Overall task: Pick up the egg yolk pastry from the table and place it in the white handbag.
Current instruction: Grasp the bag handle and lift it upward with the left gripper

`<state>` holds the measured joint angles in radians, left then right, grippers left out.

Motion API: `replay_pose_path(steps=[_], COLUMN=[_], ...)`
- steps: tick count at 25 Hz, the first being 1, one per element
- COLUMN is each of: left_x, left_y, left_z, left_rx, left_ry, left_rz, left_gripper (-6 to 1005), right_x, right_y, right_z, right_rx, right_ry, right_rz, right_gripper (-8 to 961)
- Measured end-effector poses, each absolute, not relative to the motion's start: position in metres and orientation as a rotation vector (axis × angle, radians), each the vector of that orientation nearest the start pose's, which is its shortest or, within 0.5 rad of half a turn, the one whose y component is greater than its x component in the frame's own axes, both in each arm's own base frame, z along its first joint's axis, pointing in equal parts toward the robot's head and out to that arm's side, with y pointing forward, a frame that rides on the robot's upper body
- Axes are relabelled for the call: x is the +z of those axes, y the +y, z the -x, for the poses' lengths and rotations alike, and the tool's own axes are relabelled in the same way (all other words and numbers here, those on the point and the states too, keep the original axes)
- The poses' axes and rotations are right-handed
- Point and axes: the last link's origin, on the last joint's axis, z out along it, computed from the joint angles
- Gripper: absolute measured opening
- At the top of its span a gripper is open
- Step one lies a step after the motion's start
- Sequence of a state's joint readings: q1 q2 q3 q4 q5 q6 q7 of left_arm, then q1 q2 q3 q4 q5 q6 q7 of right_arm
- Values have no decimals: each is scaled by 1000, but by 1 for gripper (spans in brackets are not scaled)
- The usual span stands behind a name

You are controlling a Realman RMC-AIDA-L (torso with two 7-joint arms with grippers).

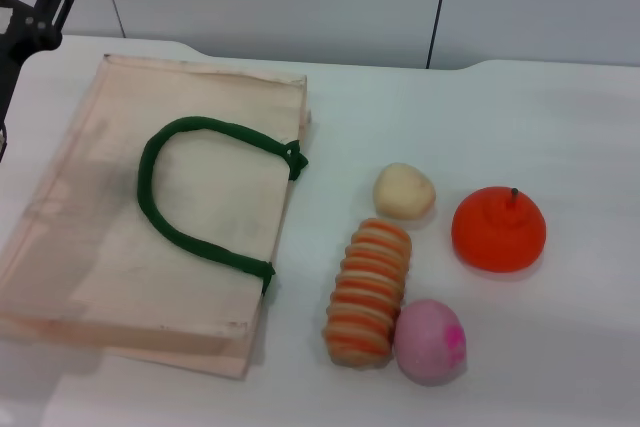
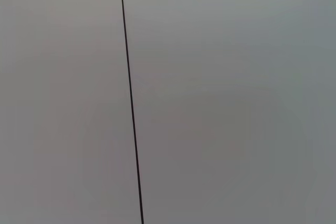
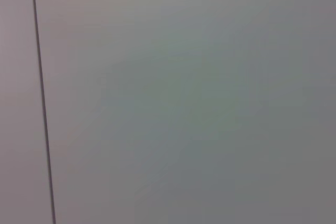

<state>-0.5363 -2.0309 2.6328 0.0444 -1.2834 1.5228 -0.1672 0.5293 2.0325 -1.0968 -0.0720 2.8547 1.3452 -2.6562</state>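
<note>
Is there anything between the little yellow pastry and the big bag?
No, just bare table between the egg yolk pastry and the white handbag, in the head view.

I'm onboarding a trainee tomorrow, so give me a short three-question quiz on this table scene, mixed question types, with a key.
1. True or false: the pastry already lies in the handbag.
2. Which item lies nearest the pastry? A) striped roll B) pink ball C) the handbag's green handle
3. Fill in: in the head view, the left gripper shows at the table's far ____ corner, and the right gripper is out of view.

Key
1. False; it sits on the table, between the handbag and the orange fruit.
2. A
3. left
</note>
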Motion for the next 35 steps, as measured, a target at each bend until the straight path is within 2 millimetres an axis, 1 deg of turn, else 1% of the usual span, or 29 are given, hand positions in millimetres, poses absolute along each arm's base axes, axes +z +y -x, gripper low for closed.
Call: replay_pose_path(steps=[13,15,18,22,26,28,29,31,33,35], left_x=[53,52,53,57,71,86,86,92,93,94], left_y=[345,345,346,347,350,349,349,348,348,349], left_z=[299,299,303,309,317,318,318,316,313,310], left_rx=[-901,-915,-975,-1095,-1186,-1239,-1239,-1255,-1260,-1241], left_ry=[-205,-227,-308,-458,-627,-795,-795,-879,-971,-1099], left_rz=[1432,1436,1450,1516,1623,1727,1727,1785,1847,1914], left_gripper=[757,757,757,757,757,757,757,757,757,757], right_x=[53,53,52,53,54,54,54,54,55,55], right_y=[360,360,361,367,373,376,376,377,377,377], right_z=[-313,-313,-314,-314,-304,-296,-295,-294,-293,-293], right_rx=[1010,1010,1007,1023,1057,1071,1073,1075,1076,1076], right_ry=[497,497,513,568,562,543,538,534,530,531], right_rz=[1477,1478,1506,1590,1688,1754,1764,1770,1771,1771], right_gripper=[875,875,875,875,876,876,876,876,876,876])
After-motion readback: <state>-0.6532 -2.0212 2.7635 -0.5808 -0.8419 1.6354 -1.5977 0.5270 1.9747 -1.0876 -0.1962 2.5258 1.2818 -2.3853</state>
